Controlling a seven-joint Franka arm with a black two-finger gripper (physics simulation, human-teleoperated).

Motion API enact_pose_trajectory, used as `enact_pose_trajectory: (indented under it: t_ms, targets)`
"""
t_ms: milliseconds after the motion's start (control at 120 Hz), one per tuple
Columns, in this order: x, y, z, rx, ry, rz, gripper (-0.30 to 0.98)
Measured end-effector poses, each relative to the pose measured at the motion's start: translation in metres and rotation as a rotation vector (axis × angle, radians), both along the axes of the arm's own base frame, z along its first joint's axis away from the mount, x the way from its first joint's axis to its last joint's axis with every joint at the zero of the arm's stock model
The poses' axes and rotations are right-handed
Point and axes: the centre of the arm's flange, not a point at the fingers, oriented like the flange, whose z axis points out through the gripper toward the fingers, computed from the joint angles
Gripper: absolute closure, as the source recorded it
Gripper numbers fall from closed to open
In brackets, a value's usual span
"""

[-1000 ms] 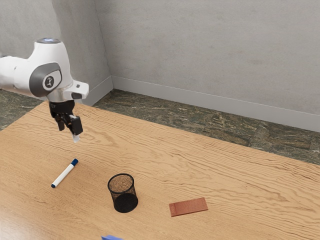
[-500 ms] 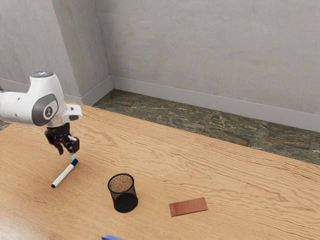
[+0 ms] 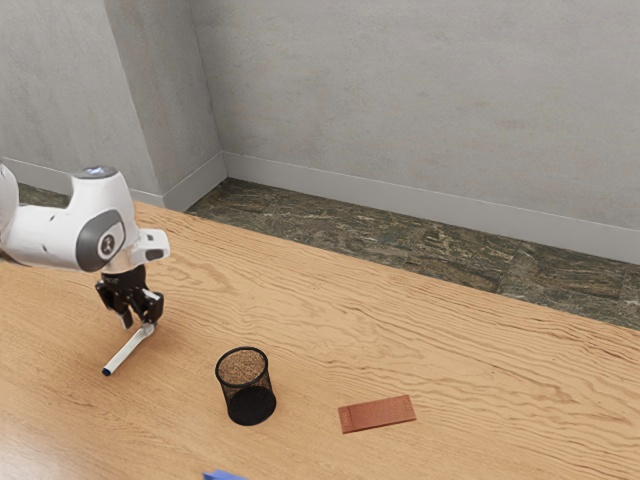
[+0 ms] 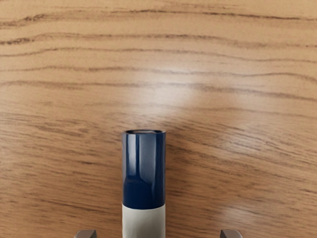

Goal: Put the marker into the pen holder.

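- The exterior view is looking from beside the arm, standing back and above, facing obliquely down across the tabletop toward a gray wall.
- The wrist view is looking down from the hand, very close.
- Both are sharing part of the marker and nearby tabletop.

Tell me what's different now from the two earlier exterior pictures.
The tool has come down toward the table, to the capped end of the marker. Its fingers stand apart on either side of the marker, so nothing has been gripped or let go. The marker, mesh pen holder, flat reddish-brown block and blue object stayed put.
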Motion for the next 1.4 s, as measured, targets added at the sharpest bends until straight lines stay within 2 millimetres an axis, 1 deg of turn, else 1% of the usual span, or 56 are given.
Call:
enact_pose_trajectory:
  t_ms: [242, 458, 508, 633, 758, 925, 975, 1017, 1058, 1092, 1133, 1200, 1250, 1342, 1400]
  targets:
    - [0.005, 0.003, -0.014, -0.002, 0.013, 0.007, 0.42]
    - [0.005, 0.007, -0.020, -0.003, 0.019, 0.015, 0.45]
    - [0.005, 0.007, -0.021, -0.003, 0.019, 0.016, 0.49]
    - [0.006, 0.008, -0.019, -0.003, 0.016, 0.007, 0.63]
    - [0.006, 0.010, -0.018, 0.000, 0.015, -0.003, 0.71]
    - [0.007, 0.011, -0.009, 0.011, 0.001, -0.008, 0.77]
    - [0.007, 0.011, 0.000, 0.017, -0.013, -0.009, 0.77]
    - [0.006, 0.009, 0.013, 0.023, -0.033, -0.011, 0.78]
    - [0.005, 0.003, 0.033, 0.030, -0.061, -0.020, 0.78]
    - [0.005, -0.008, 0.052, 0.034, -0.089, -0.036, 0.78]
    - [0.006, -0.023, 0.071, 0.036, -0.119, -0.060, 0.79]
    - [0.010, -0.054, 0.096, 0.038, -0.160, -0.110, 0.79]
    - [0.011, -0.078, 0.112, 0.037, -0.186, -0.146, 0.79]
    - [0.009, -0.122, 0.131, 0.025, -0.219, -0.208, 0.79]
    - [0.006, -0.142, 0.146, 0.013, -0.248, -0.229, 0.79]
